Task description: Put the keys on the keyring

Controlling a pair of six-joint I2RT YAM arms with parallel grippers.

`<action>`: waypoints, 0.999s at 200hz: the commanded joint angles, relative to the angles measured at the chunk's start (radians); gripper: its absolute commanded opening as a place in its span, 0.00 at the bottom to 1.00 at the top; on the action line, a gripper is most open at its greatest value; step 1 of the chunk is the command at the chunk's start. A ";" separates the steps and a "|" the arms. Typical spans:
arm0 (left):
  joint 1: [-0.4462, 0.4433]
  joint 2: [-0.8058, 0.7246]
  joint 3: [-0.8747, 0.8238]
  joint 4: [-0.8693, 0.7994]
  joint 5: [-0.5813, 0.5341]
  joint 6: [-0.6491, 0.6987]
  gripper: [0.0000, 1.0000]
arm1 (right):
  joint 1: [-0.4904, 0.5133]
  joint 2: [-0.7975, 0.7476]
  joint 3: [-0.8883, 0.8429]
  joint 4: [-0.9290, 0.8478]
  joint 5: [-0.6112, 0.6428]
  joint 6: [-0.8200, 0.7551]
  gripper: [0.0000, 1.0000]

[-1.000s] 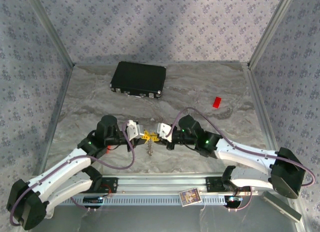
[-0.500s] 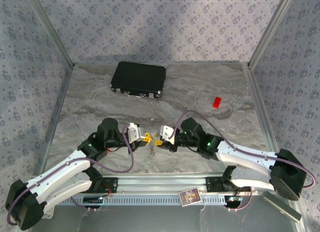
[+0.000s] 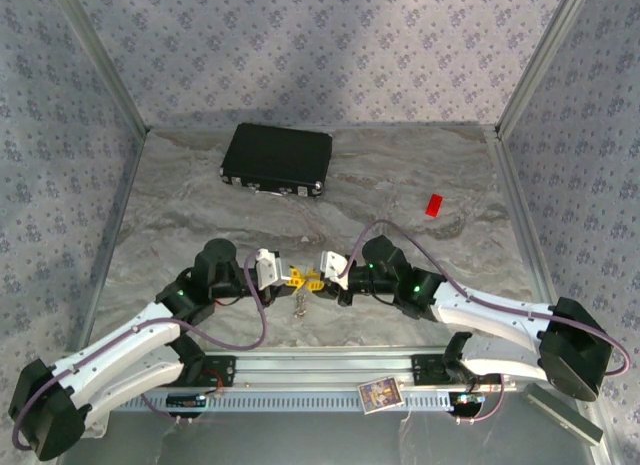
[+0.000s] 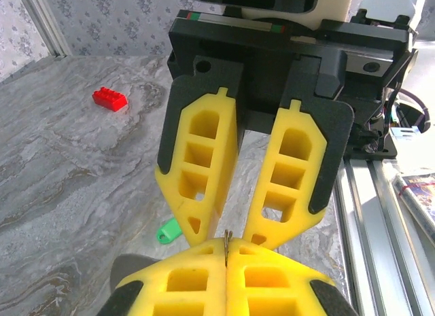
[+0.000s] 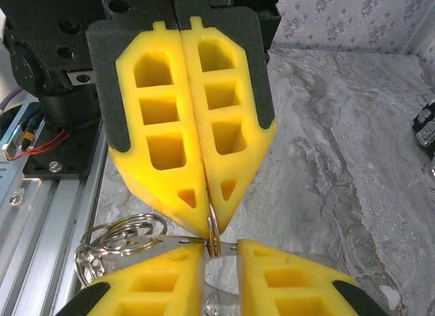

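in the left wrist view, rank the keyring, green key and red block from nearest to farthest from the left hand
1. keyring: pinched at the tips of the left hand.
2. green key: on the table, just left of the fingers.
3. red block: far back, upper left.

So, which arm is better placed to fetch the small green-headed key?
Probably right. The left gripper is shut on the thin silver metal keyring, while the right gripper has its jaws apart.

Positions about the keyring (image 3: 299,301): left gripper (image 3: 292,279) touching on its left; right gripper (image 3: 315,283) close on its right; key (image 4: 168,231) on table (image 3: 400,185) nearby; case (image 3: 277,158) behind, leftward; block (image 3: 433,205) well behind, rightward.
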 commanded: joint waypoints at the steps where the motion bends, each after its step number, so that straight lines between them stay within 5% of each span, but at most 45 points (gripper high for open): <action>1: -0.016 0.003 -0.006 0.063 0.016 -0.001 0.00 | 0.010 -0.012 -0.003 0.042 -0.042 0.015 0.20; 75: -0.029 0.027 -0.026 0.108 -0.023 -0.050 0.00 | 0.005 0.023 -0.013 0.120 -0.057 0.041 0.00; 92: -0.032 0.027 -0.030 0.105 -0.044 -0.060 0.08 | 0.002 0.028 -0.014 0.107 -0.059 0.034 0.00; 118: -0.042 0.015 -0.038 0.095 -0.097 -0.076 0.35 | -0.003 0.028 -0.024 0.107 -0.055 0.029 0.00; 200: -0.045 -0.116 -0.031 -0.093 -0.230 -0.033 0.51 | -0.007 0.043 -0.012 0.075 -0.046 0.010 0.00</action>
